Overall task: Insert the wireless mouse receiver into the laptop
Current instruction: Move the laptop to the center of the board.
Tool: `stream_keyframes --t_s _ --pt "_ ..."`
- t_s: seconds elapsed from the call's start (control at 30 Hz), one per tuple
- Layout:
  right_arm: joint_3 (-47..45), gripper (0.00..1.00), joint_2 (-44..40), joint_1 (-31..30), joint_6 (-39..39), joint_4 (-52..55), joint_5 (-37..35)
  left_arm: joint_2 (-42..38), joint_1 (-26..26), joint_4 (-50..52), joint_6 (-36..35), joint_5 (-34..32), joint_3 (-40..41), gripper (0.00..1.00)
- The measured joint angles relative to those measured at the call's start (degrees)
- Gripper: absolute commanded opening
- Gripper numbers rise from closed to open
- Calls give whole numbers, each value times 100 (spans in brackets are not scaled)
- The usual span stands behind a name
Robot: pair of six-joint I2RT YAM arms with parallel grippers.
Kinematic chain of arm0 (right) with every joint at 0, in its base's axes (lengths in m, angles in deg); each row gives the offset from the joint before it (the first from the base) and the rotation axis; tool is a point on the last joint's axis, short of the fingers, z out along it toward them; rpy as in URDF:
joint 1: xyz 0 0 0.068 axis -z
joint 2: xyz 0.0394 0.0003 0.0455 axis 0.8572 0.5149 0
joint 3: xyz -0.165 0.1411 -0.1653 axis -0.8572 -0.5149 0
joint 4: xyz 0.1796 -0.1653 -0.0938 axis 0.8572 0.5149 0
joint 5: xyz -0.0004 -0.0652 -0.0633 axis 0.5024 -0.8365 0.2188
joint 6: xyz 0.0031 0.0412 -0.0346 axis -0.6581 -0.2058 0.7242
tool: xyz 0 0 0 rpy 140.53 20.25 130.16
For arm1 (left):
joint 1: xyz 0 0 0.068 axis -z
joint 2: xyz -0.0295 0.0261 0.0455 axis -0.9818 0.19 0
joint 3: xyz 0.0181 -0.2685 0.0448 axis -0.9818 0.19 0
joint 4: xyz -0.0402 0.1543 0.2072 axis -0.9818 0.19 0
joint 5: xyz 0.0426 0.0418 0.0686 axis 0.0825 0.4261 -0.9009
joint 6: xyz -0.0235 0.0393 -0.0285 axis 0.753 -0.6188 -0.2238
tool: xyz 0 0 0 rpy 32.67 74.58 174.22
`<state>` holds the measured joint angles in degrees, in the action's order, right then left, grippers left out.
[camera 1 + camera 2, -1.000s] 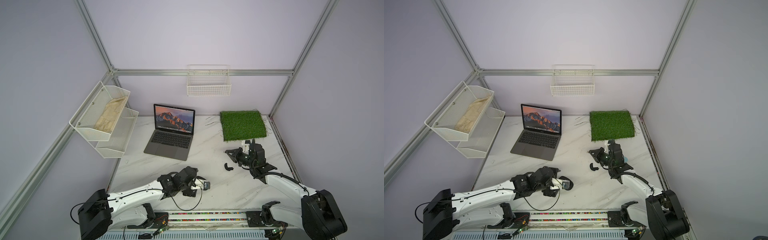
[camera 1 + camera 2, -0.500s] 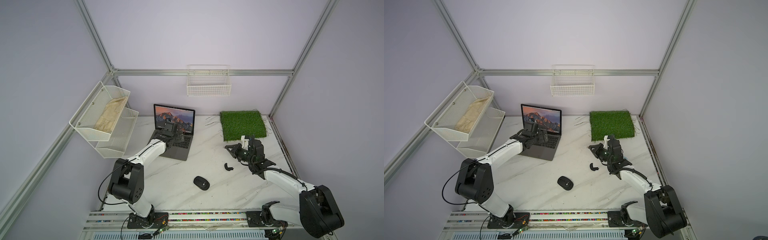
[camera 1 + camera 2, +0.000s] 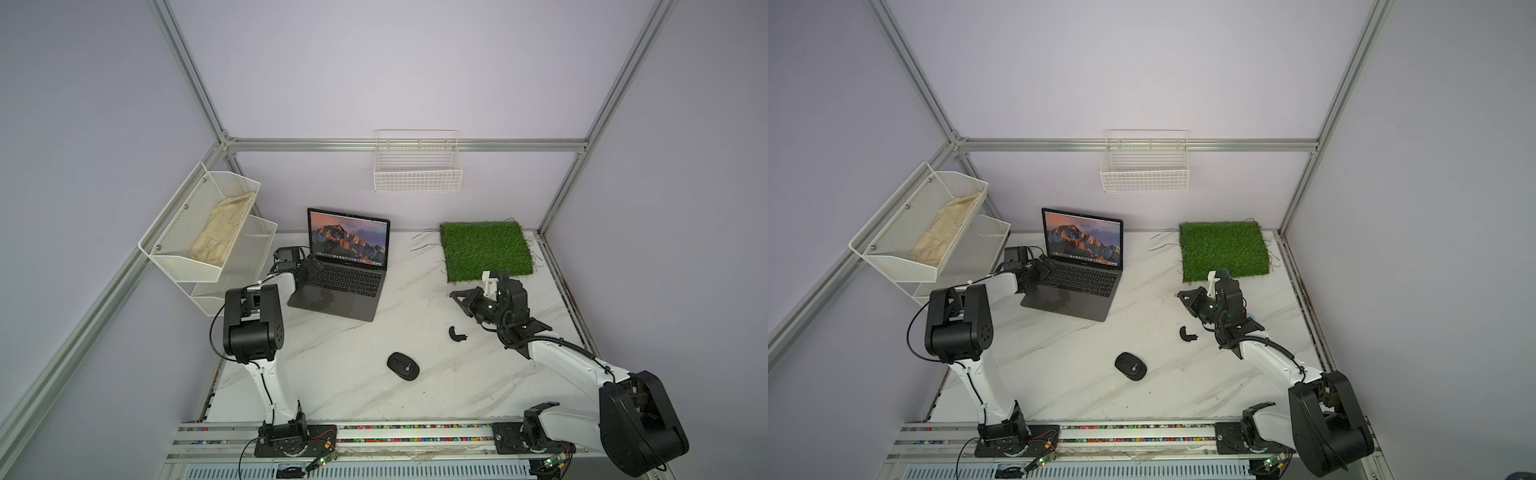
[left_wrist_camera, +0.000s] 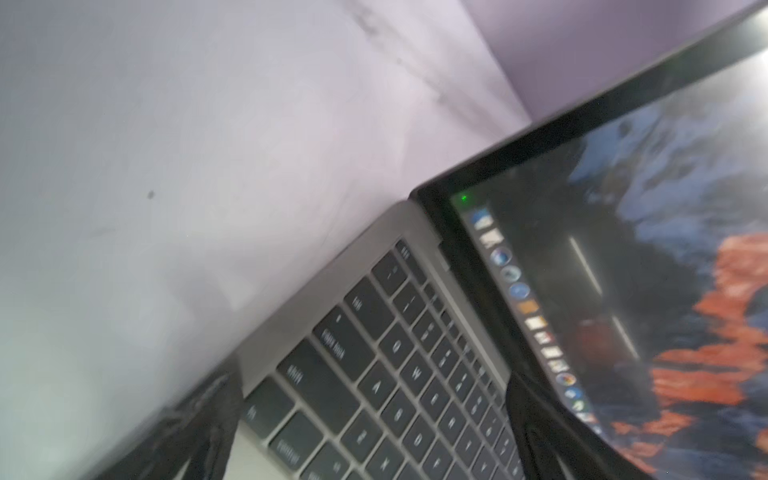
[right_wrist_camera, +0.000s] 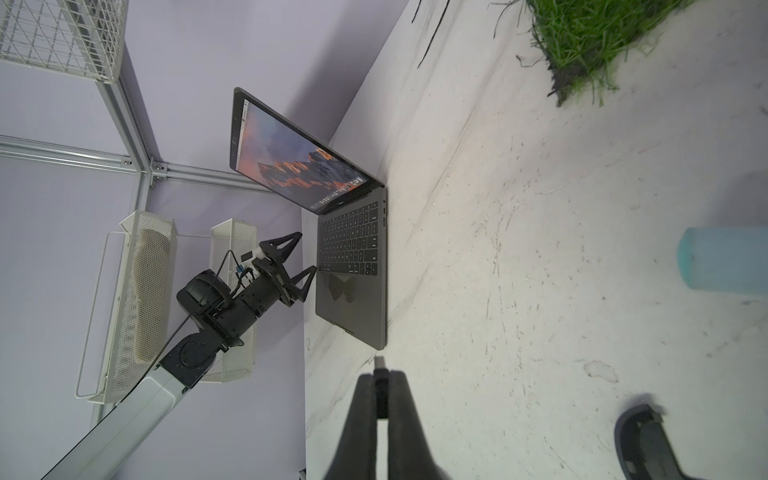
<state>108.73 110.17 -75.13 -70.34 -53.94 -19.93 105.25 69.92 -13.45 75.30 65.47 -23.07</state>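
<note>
In both top views, laptop (image 3: 332, 299) (image 3: 1071, 297) open on worktop (image 3: 332, 374), left jaws spread wide at its left edge, left wrist view, blurred keys between them, right wrist view, right jaws clenched on wireless mouse receiver (image 5: 379, 365), near laptop's front corner.

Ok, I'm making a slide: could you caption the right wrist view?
Right hand pinches the tiny receiver, plug end toward the open laptop; left hand hangs open at the laptop's far side.
</note>
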Motion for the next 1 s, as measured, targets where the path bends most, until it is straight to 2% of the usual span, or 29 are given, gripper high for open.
stream_keyframes --t_s 0.27,0.43,0.53,0.77,1.0 --pt "0 0 -168 0 15 162 -92 752 -151 -92 -225 387 -761 100" --pt "7 0 -136 -2 22 197 -131 1357 -181 2 -376 898 -1639 100" --pt "11 0 -48 -2 85 177 -120 1606 -190 -35 -479 1445 -1963 100" --pt "-120 0 170 -26 181 -155 24 1814 -74 -293 -1084 2420 -2037 100" --pt "-411 0 199 -70 227 -188 94 1928 509 -363 -1543 3233 -2074 100"
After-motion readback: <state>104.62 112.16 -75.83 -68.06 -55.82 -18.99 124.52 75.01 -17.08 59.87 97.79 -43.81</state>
